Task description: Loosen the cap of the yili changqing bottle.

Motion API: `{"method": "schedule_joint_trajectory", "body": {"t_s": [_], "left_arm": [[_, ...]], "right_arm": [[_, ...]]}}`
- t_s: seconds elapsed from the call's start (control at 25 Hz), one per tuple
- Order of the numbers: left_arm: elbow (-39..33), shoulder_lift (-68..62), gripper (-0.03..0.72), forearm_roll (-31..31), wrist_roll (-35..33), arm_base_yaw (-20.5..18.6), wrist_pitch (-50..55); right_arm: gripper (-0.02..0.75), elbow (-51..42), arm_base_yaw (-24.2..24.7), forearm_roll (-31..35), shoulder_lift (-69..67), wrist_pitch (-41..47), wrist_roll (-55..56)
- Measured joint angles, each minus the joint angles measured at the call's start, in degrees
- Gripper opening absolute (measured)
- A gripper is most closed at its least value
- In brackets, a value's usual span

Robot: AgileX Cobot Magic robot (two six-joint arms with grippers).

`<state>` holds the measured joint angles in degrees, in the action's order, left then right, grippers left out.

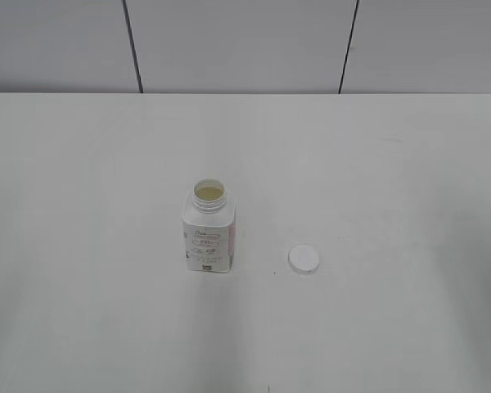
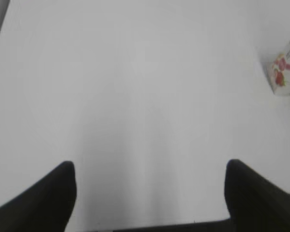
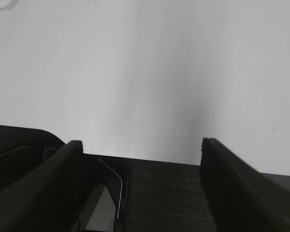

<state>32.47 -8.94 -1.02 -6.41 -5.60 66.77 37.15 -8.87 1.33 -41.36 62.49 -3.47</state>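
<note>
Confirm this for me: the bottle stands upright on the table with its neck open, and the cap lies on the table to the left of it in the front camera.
Not quite. The bottle does stand upright on the table with its neck open, but the cap lies to its right, not its left. The exterior view shows this.

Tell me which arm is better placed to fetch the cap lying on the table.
Probably right. The cap lies right of the open bottle, on that arm's side, and shows at its camera's top-left edge. The left wrist view shows only the bottle. Both end effectors, left and right, are open, empty.
</note>
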Motion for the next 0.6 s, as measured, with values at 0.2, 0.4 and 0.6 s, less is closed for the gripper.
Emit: {"method": "schedule_joint_trajectory", "body": {"t_s": [0.2,0.4,0.6], "left_arm": [[-2.04,5.62,0.572,-0.92,0.00,0.00,-4.81],[-2.45,7.12,0.571,-1.73,0.03,0.00,-5.78],[-2.45,7.13,0.561,-2.03,0.03,0.00,-5.95]], "right_arm": [[0.587,-3.37,0.00,-0.05,6.31,-0.76,0.12],[0.587,-5.96,0.00,-0.10,11.42,-1.35,0.67],[0.587,-6.47,0.00,-0.17,15.58,-1.42,0.72]]}}
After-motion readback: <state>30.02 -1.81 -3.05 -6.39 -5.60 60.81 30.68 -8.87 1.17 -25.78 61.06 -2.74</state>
